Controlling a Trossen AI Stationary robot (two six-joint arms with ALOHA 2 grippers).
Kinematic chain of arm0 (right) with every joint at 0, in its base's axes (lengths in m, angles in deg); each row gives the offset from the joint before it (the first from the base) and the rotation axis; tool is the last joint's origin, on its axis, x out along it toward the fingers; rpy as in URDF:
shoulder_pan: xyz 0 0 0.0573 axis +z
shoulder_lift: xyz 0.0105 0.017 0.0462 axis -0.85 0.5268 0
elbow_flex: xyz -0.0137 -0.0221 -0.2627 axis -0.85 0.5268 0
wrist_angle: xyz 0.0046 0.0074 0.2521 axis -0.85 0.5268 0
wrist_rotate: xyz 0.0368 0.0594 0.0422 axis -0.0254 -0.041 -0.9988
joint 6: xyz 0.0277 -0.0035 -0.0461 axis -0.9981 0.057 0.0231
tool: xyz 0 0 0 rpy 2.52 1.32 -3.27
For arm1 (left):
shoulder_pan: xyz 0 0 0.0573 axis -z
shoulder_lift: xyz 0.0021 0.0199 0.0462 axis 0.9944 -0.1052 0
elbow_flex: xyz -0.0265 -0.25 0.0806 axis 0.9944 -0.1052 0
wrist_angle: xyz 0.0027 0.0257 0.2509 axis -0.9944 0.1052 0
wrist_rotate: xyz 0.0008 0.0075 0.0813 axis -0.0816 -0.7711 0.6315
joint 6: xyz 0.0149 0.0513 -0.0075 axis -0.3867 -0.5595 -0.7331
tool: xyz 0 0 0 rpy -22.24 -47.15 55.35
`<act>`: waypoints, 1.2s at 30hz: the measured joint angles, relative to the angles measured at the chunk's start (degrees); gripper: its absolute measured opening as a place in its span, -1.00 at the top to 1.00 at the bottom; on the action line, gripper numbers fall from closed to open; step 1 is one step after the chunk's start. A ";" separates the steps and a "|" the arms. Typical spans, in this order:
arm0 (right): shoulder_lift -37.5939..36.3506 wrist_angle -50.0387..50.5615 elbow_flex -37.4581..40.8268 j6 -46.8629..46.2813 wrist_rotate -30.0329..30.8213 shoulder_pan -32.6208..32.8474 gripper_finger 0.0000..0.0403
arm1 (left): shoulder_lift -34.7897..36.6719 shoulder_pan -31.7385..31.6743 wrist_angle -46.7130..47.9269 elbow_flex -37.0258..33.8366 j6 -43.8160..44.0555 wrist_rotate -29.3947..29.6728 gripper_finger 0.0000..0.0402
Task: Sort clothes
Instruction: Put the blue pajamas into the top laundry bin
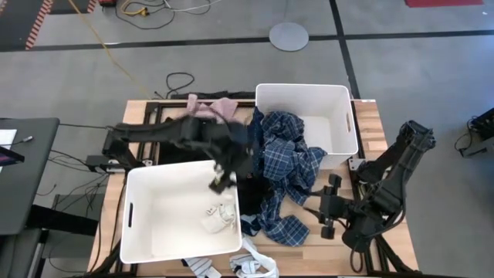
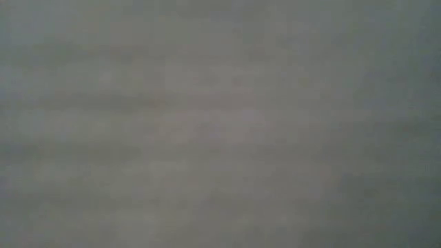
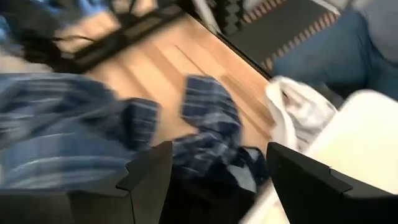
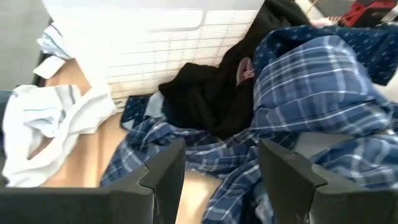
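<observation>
- Above the near bin's far right corner, the left claw [image 1: 221,182] hangs at the end of its dark arm; its wrist view shows the two fingers [image 3: 146,180] standing apart with nothing between them, plaid cloth and wood beneath.
- Near the table's right front edge, the right claw [image 1: 315,210] points toward the clothes heap; its fingers [image 4: 165,168] are spread and empty, just short of the plaid cloth.
- Near bin [image 1: 154,193]: a white rectangular plastic tub with rounded corners and a slot handle, holding only a few small crumpled white socks [image 1: 218,216] in its right part.
- Far bin [image 1: 340,100]: the same white plastic shape; the blue-white plaid shirt [image 1: 289,166] spills over its left and front wall onto the table [image 1: 369,127], which is pale wooden planks.
- A black garment [image 4: 208,99], soft and matte, lies bunched beside the near bin's ribbed wall, under the plaid folds, with a bit of pink cloth [image 4: 244,70] showing at its edge.
- A pink garment [image 1: 210,106] lies at the table's far edge, left of the far bin.
- White and striped pieces [image 1: 253,266] hang over the table's front edge.
- Low view: blank grey, nothing readable.
</observation>
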 joint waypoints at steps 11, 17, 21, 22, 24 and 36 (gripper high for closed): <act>0.00 -0.05 0.00 -3.69 -0.09 3.17 -0.08 | -9.86 8.70 1.48 0.14 -3.78 8.07 -0.26; 2.30 -2.11 0.00 -3.99 -3.15 3.81 -0.08 | -9.03 8.20 2.99 0.08 -2.19 8.16 -0.26; 7.87 -4.30 0.00 -3.85 -7.50 2.94 -0.08 | -6.20 7.70 3.99 -0.13 -1.86 8.87 -0.26; 9.47 -5.25 0.00 -3.84 -8.98 2.51 -0.08 | -5.26 7.52 3.49 -0.11 -1.81 8.94 -0.26; 12.94 -7.92 0.00 -3.56 -11.65 1.50 -0.08 | -3.40 7.16 3.44 -0.11 -1.61 8.92 -0.26; 28.17 -28.06 0.01 6.71 -23.66 -7.50 -0.08 | 6.94 3.56 0.13 -0.02 1.46 8.77 -0.26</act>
